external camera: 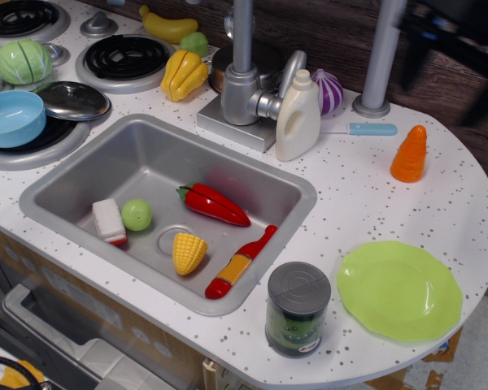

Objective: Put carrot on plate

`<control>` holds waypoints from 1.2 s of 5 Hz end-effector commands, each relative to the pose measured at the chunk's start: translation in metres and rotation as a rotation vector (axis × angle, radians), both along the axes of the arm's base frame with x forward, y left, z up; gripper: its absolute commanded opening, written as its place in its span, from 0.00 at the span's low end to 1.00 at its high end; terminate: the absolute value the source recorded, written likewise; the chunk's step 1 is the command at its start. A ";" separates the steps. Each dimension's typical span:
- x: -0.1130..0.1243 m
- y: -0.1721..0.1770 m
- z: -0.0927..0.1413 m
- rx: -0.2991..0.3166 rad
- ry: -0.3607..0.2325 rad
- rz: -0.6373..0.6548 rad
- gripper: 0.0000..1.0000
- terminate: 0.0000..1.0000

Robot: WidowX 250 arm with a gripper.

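1. Light is bright, even and diffuse, falling from above.
2. Shadows are soft and short; the can [298,309] throws a faint one on the table [366,191].
3. The sink [154,162] shows mild sheen.
4. At 1 o'clock the hand [451,61] is a dark motion-blurred smear.

hand [455,49] blurred, cut off top-right

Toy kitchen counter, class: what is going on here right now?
A robot arm is working at a toy kitchen. Its hand is only a dark blur at the top right, above and behind the carrot, so whether it is open or shut cannot be told. The carrot stands upright on the counter, untouched. The green plate sits bare near the front edge, beside a can. Nothing is on the plate yet.
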State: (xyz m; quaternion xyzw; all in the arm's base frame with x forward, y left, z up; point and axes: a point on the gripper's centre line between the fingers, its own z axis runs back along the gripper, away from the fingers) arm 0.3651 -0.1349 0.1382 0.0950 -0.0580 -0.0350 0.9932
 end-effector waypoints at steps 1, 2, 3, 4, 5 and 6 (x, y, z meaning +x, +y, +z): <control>0.030 -0.007 0.005 -0.051 -0.091 -0.064 1.00 0.00; 0.051 -0.006 0.001 -0.060 -0.099 -0.106 1.00 0.00; 0.067 -0.001 -0.009 -0.068 -0.116 -0.136 1.00 0.00; 0.080 0.005 -0.027 -0.102 -0.126 -0.162 1.00 0.00; 0.084 0.010 -0.042 -0.110 -0.134 -0.177 1.00 0.00; 0.089 0.021 -0.052 -0.092 -0.120 -0.188 1.00 0.00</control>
